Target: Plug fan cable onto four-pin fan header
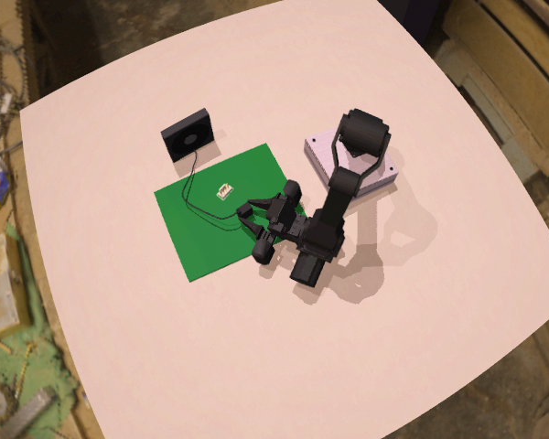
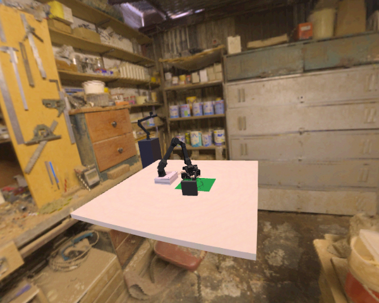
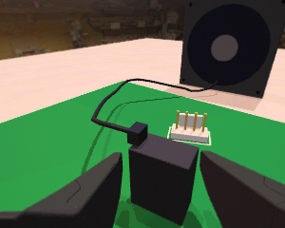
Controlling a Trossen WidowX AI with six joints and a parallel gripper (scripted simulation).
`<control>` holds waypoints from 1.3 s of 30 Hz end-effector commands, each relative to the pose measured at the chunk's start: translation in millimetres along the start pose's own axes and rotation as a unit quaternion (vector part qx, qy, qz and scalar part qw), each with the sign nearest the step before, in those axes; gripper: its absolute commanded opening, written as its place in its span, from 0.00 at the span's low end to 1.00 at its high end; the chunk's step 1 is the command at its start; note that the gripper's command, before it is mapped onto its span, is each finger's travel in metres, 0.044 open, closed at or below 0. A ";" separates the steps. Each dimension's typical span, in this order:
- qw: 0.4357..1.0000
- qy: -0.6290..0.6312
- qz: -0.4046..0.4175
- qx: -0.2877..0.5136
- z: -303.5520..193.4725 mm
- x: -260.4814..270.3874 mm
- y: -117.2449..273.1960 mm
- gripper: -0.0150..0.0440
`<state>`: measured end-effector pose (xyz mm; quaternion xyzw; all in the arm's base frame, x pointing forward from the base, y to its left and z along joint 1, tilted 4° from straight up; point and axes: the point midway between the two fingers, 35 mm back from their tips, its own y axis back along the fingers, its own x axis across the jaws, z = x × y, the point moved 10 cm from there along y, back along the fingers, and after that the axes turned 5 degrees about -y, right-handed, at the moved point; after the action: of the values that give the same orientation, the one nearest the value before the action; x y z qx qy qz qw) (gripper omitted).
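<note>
The fan's black plug (image 1: 244, 210) (image 3: 163, 178) is between the fingertips, turned slightly, with a gap beside the left finger and a thin one beside the right. My gripper (image 1: 244, 211) (image 3: 161, 159) is open around it, over the green board (image 1: 194, 255) (image 2: 208, 185) (image 3: 47, 147). Whether the plug's lower end touches the board is hidden. The white four-pin header (image 1: 224, 190) (image 3: 190, 133) stands beyond the plug, a little right in the wrist view, its pins bare. The black cable (image 1: 183, 192) (image 3: 111, 125) curves from the plug to the fan (image 1: 189, 138) (image 2: 189, 188) (image 3: 224, 47).
The fan stands upright just off the board's edge. The arm's base is on a pale pink block (image 1: 321, 151) (image 2: 165, 180) beside the board. A second dark arm stands on a dark blue stand (image 2: 149, 151) behind the table in the exterior view.
</note>
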<state>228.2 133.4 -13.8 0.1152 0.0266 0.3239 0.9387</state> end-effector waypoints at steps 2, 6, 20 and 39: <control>1.000 0.000 0.000 0.000 0.0 0.0 0.0 0.60; 1.000 0.000 0.000 0.000 0.0 0.0 0.0 0.60; 1.000 0.002 0.007 0.016 4.5 3.1 24.3 0.60; 1.000 0.003 0.005 0.021 22.0 3.9 67.5 0.60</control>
<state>196.7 177.9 17.6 0.1309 0.0386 0.3301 0.9340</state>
